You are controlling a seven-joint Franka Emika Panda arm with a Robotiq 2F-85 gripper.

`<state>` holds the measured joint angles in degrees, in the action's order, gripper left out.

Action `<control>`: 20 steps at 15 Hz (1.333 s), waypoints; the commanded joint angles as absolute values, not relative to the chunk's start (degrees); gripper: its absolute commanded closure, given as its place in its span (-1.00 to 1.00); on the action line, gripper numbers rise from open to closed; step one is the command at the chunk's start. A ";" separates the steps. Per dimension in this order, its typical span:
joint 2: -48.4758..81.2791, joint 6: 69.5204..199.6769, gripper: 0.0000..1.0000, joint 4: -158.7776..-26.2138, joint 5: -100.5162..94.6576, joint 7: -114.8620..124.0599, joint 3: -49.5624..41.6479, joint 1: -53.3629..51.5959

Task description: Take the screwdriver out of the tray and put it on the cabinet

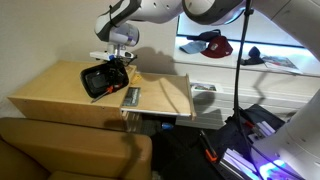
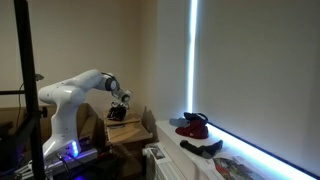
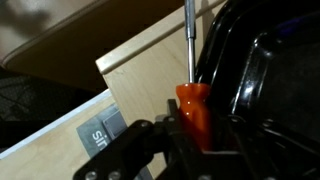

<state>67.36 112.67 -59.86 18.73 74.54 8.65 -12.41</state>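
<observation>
In the wrist view my gripper (image 3: 196, 140) is shut on the orange-red handle of the screwdriver (image 3: 192, 105); its thin silver shaft points up and away over the tan cabinet top (image 3: 150, 70). The black tray (image 3: 265, 80) lies just to the right of the screwdriver. In an exterior view the gripper (image 1: 117, 62) hangs over the black tray (image 1: 102, 82) on the cabinet (image 1: 60, 95). In an exterior view the gripper (image 2: 121, 104) sits above the cabinet (image 2: 128, 132). The screwdriver is too small to make out in one exterior view.
A grey-green booklet-like item (image 1: 130, 97) lies on the cabinet beside the tray; it also shows in the wrist view (image 3: 98, 133). A brown padded couch (image 1: 60, 150) stands in front. A white shelf with a red cap (image 1: 213, 45) is behind.
</observation>
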 commanded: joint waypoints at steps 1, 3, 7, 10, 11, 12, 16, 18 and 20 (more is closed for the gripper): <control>65.74 118.10 0.83 -59.56 16.40 73.36 6.40 -13.41; 62.52 125.13 0.83 -62.50 17.97 72.36 7.03 -12.22; 61.15 127.39 0.83 -62.29 17.92 69.92 7.94 -11.39; 62.61 126.07 0.83 -60.52 17.11 71.54 6.47 -12.43; 63.57 125.28 0.83 -59.73 16.06 73.21 5.09 -13.02; 64.65 126.63 0.83 -59.30 14.23 75.89 2.64 -14.33; 65.86 132.77 0.83 -60.05 10.65 86.22 -3.60 -14.69; 63.79 137.77 0.83 -62.60 11.41 93.04 -4.18 -15.88; 63.13 140.69 0.83 -63.41 11.56 95.75 -3.23 -15.95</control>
